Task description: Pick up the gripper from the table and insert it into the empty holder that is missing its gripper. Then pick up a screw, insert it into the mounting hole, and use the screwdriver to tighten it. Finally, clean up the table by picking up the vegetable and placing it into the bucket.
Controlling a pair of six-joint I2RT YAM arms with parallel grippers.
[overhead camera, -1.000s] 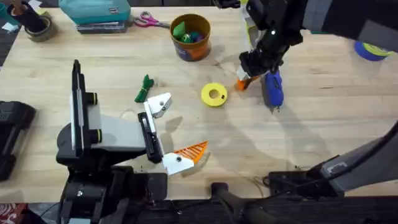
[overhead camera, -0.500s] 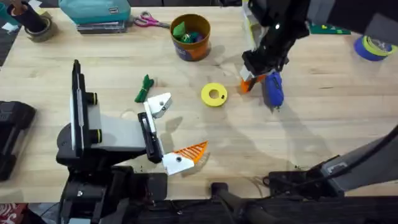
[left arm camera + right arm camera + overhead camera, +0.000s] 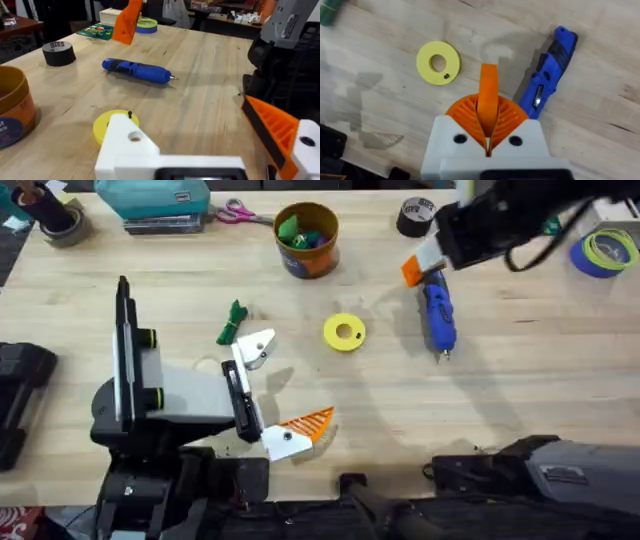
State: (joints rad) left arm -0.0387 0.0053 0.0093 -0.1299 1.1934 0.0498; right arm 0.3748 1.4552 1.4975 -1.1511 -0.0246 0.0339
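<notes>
Surface: pale wooden tabletop [image 3: 520, 380], butcher-block grain. Far edge carries a teal case [image 3: 152, 198], pink-handled scissors [image 3: 236, 214], a black tape roll [image 3: 414, 216] and a blue-and-yellow tape roll [image 3: 598, 252]. Another table with clutter stands in the room beyond.

Right gripper [image 3: 488, 131]: raised over the far right of the tabletop, white fingers with orange ribbed pads pinched tight on the small loose orange ribbed plastic wedge [image 3: 488, 102], which stands out beyond the fingertips.

Blue cylindrical pen-shaped screwdriver [image 3: 437, 317]: lying flat just beside and below the held wedge, metal tip toward the arm bases.

Flat yellow ring-shaped disc [image 3: 344, 332]: near the middle, a small dark screw on it.

Left gripper [image 3: 272, 394]: resting low at near left, fingers spread wide, holding nothing; one white angular finger-mount block [image 3: 256, 348] bare, the other bearing an orange pad.

Slim green toy vegetable [image 3: 232, 322]: just beside the bare block.

Round orange bucket [image 3: 307, 240]: far centre, coloured items inside, indistinct.

Right arm body largely cut off at the frame edge.
</notes>
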